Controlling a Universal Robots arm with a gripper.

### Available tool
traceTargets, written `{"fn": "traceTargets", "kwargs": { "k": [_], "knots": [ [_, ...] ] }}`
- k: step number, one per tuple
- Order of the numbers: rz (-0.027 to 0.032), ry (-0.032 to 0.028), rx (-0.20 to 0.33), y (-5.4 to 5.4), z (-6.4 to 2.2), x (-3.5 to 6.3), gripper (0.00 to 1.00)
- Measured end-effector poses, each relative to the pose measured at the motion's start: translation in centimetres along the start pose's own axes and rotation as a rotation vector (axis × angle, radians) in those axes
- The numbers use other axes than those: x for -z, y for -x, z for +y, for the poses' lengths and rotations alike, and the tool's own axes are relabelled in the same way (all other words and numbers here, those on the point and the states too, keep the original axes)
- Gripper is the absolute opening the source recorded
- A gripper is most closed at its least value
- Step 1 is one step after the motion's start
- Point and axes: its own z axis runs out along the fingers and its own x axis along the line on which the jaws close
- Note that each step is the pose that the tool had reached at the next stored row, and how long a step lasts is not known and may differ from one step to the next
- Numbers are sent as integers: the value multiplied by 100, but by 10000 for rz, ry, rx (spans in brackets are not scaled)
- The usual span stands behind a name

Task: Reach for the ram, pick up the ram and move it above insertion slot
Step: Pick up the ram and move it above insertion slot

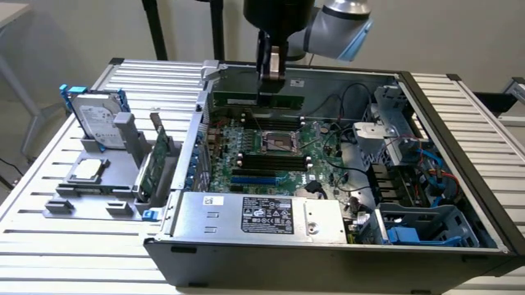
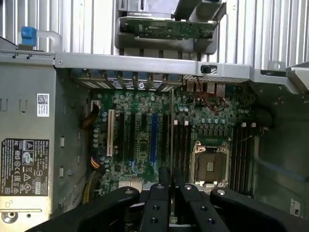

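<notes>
Clenched on the long, thin green ram stick [image 1: 260, 98], the arm's black fingers [image 2: 159, 203] hold it edge-on above the motherboard [image 1: 271, 147], seemingly mid-carry, needing alignment over a black memory slot [image 1: 271, 161].

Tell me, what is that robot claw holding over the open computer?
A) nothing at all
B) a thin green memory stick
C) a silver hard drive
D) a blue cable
B: the gripper is clamped on the ram, a long narrow green board held over the motherboard; the silver hard drive stands in its holder outside the case.
</notes>
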Motion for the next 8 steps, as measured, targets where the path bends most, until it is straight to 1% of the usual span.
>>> {"fn": "traceTargets", "kwargs": {
  "k": [4,8],
  "knots": [
    [15,0,-1,92,-147,-54,14],
    [31,-1,-18,131,-288,-86,14]
  ]
}}
